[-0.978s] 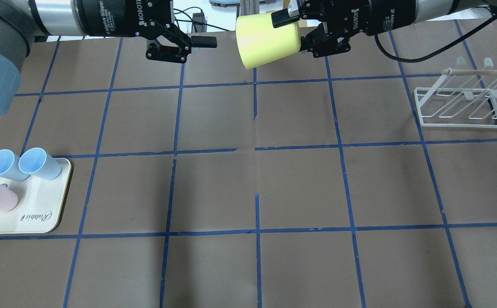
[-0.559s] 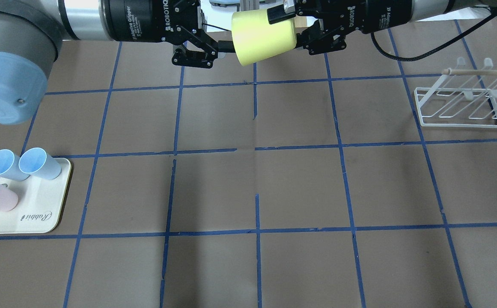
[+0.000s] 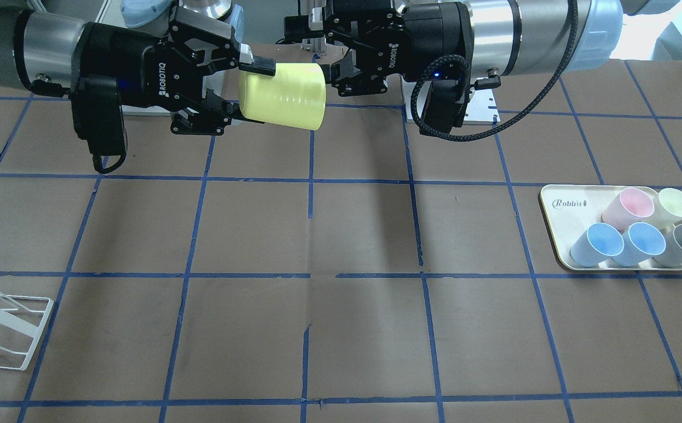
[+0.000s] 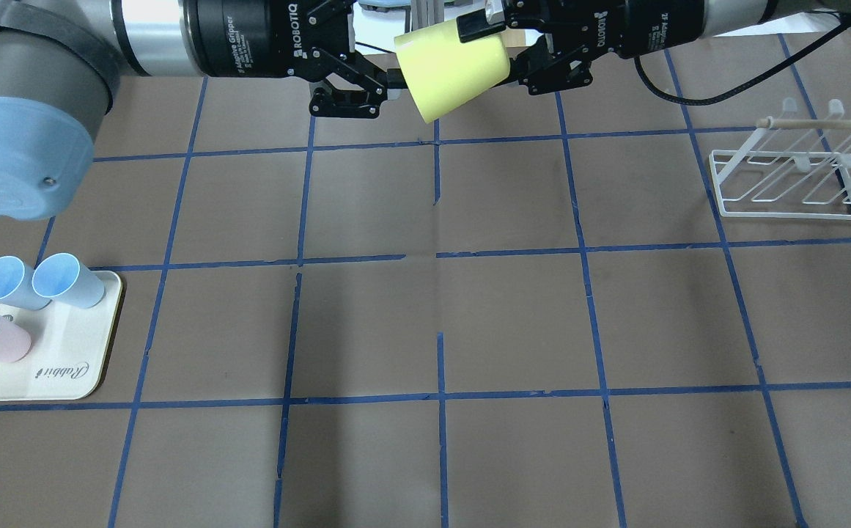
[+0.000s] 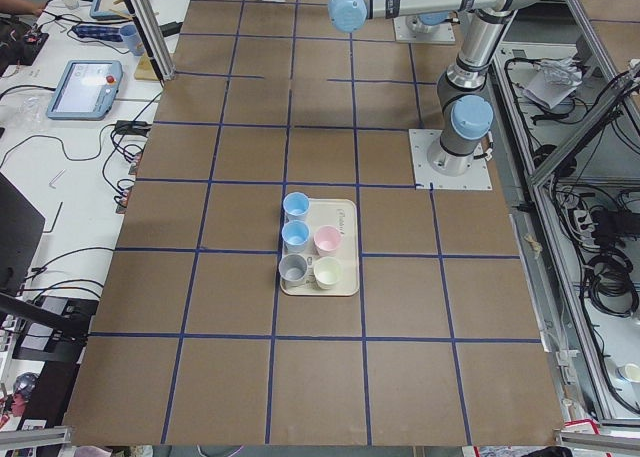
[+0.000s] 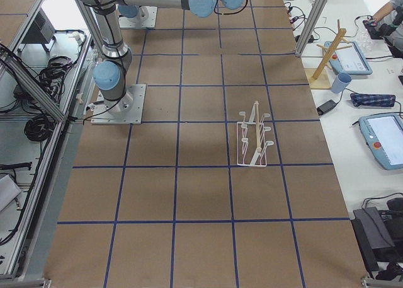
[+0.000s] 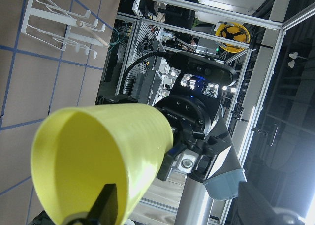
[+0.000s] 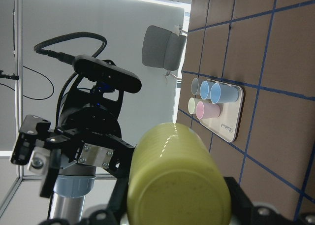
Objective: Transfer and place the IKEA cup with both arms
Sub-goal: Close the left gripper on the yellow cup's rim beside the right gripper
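High above the table [image 4: 440,315], we saw the IKEA cup [image 4: 454,70] up in the air between the two grippers. The right gripper [image 4: 500,50] was squeezed tight on the cup's wall, near its small bottom end. The left gripper [image 4: 394,62] had its jaws apart at the cup's big open end. From the left wrist camera we saw one of its fingers [image 7: 106,203] poking inside the mouth. We saw the cup lying on its side. Its long way ran almost flat from one arm to the other. The mouth faced the left gripper and the bottom faced the right gripper.
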Tool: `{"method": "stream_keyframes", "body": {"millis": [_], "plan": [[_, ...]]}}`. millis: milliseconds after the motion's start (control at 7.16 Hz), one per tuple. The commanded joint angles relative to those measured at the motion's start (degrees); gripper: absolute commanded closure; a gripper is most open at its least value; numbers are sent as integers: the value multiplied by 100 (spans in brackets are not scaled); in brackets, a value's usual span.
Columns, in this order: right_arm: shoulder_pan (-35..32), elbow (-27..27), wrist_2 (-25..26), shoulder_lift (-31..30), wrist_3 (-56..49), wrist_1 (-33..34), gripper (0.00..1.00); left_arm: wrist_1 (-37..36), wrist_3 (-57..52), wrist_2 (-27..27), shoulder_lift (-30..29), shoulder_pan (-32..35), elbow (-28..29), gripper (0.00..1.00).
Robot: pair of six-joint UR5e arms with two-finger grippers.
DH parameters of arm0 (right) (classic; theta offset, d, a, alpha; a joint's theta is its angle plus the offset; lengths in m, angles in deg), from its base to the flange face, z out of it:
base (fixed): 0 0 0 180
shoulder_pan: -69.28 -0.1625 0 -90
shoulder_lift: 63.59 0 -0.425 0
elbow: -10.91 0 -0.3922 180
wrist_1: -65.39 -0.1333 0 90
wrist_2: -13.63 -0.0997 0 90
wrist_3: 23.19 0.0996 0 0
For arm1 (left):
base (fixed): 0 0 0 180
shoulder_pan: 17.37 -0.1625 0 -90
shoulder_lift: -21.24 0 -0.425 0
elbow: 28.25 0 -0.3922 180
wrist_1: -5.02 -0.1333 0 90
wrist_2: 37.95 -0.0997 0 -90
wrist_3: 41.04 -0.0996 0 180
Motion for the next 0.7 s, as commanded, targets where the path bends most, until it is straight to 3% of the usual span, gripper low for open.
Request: {"method": "stream_keyframes", "body": {"millis": [0,559], "plan": [[0,-7,8,0,1,12,38,-1,15,-3,-9,46,-105,28],[0,-16,60,18,10,47,34,-10,32,6,-27,90,-105,45]]}}
